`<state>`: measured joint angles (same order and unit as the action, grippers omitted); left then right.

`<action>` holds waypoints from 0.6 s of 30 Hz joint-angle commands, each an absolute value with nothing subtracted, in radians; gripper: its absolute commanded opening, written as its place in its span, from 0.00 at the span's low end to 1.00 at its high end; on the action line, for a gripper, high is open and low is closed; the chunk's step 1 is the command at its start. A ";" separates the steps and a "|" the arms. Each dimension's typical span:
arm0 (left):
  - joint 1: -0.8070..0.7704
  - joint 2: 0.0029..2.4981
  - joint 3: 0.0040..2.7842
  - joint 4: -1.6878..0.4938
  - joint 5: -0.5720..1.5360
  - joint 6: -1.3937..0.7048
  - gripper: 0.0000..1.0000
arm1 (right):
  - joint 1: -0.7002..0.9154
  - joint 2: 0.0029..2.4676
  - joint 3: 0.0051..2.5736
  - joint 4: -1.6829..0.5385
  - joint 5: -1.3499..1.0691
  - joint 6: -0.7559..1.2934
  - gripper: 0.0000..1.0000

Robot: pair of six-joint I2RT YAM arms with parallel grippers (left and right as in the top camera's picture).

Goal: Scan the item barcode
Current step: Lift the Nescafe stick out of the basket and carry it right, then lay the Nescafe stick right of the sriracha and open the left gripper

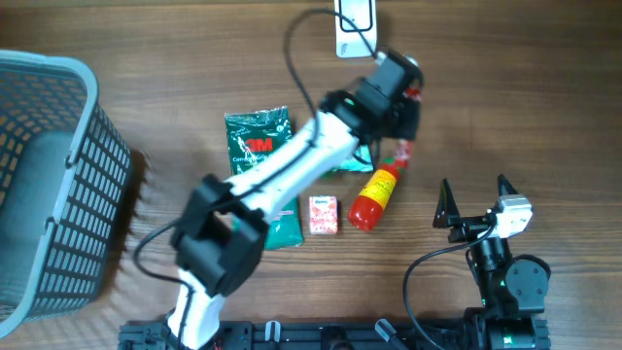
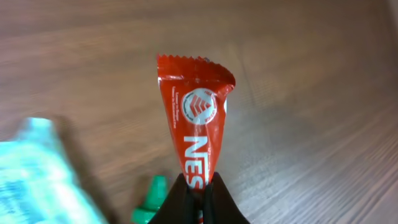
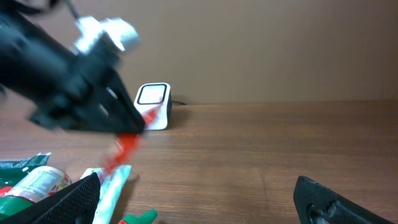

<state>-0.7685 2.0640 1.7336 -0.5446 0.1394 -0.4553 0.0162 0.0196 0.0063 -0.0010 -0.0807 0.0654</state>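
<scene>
My left gripper is shut on the middle of a red candy wrapper with white lettering, which it holds above the wooden table. From the right wrist the wrapper shows blurred, hanging from the left gripper just in front of the white barcode scanner. Overhead, the scanner stands at the table's far edge, and the left arm reaches up toward it, its gripper a short way before it. My right gripper stands open at the right, nothing between its fingers.
A red sauce bottle with a green cap lies below the left gripper. A green 3M pack, a teal-white packet and a small pink box lie mid-table. A grey basket fills the left side.
</scene>
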 commanded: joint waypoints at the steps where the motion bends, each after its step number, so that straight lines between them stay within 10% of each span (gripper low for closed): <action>1: -0.859 2.138 1.736 -0.492 0.137 -0.418 0.04 | 0.015 0.018 0.006 0.001 -0.070 0.055 1.00; 18: -0.834 2.110 1.736 -0.543 0.094 -0.391 0.34 | 0.015 0.018 0.005 0.001 -0.070 0.055 1.00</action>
<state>-0.8413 2.1689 1.7336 -0.5392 0.1123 -0.4267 0.0162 0.0196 0.0063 -0.0010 -0.0807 0.0654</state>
